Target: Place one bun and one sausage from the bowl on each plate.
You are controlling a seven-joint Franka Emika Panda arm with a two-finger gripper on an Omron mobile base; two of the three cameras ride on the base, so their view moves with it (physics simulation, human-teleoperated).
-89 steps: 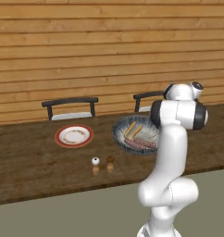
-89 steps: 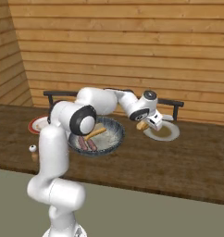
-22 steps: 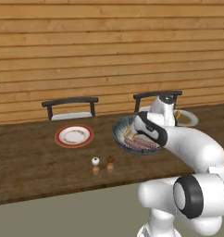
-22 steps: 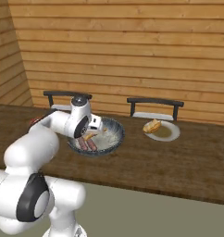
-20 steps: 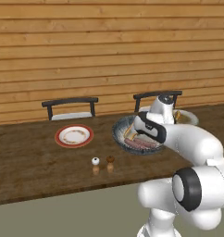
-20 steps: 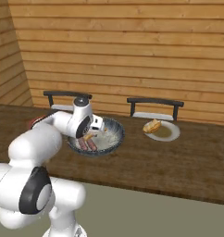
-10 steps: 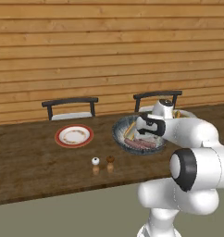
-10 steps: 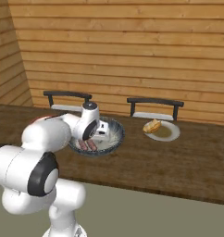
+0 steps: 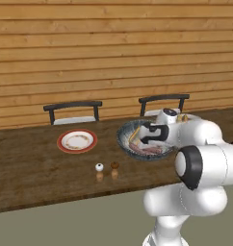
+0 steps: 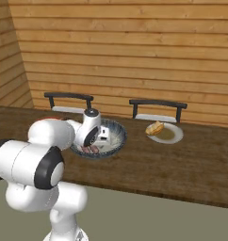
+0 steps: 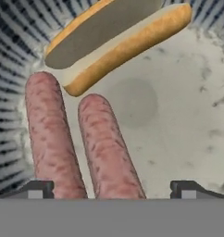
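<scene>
The claw [image 11: 112, 187] hangs wide open and empty inside the bowl [image 9: 125, 139], centre-right on the table [image 9: 32, 168]. Two sausages [image 11: 107, 148] lie lower left, a bun [image 11: 114, 39] upper left in hand view.

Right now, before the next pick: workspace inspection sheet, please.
Surface: dark wooden counter.
Job's things: bowl holds one bun and two sausages; grey plate carries a bun; red plate has no food on it.
Clutter: two small shakers in front of the red plate.
Claw: open, low over the sausages, holding nothing.
Cables: nothing seen.
Surroundings: plank wall, two chairs behind the counter.
</scene>
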